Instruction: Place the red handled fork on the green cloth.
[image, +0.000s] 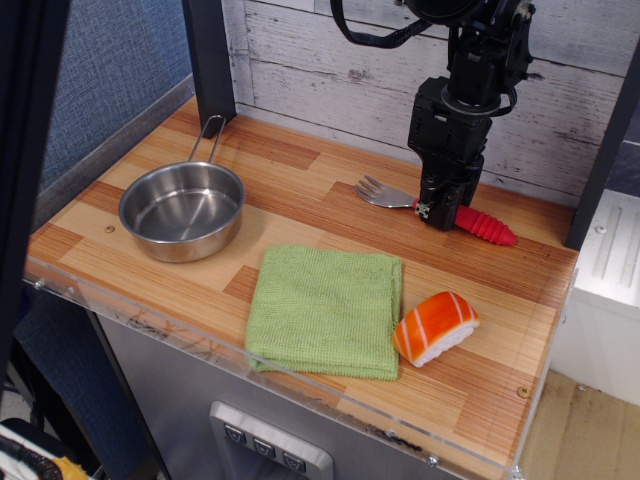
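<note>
The red handled fork (483, 225) lies flat on the wooden table near the back right, its silver head (376, 191) pointing left. My black gripper (437, 213) stands upright with its fingertips down at the fork's neck, where the red handle begins, hiding that part. I cannot tell whether the jaws are closed on the fork. The green cloth (325, 308) lies folded and bare at the front middle of the table, well in front of the gripper.
A steel pan (182, 208) with a long handle sits at the left. An orange and white salmon sushi toy (435, 327) lies against the cloth's right edge. A wooden plank wall (330, 70) stands close behind, with dark posts at both sides.
</note>
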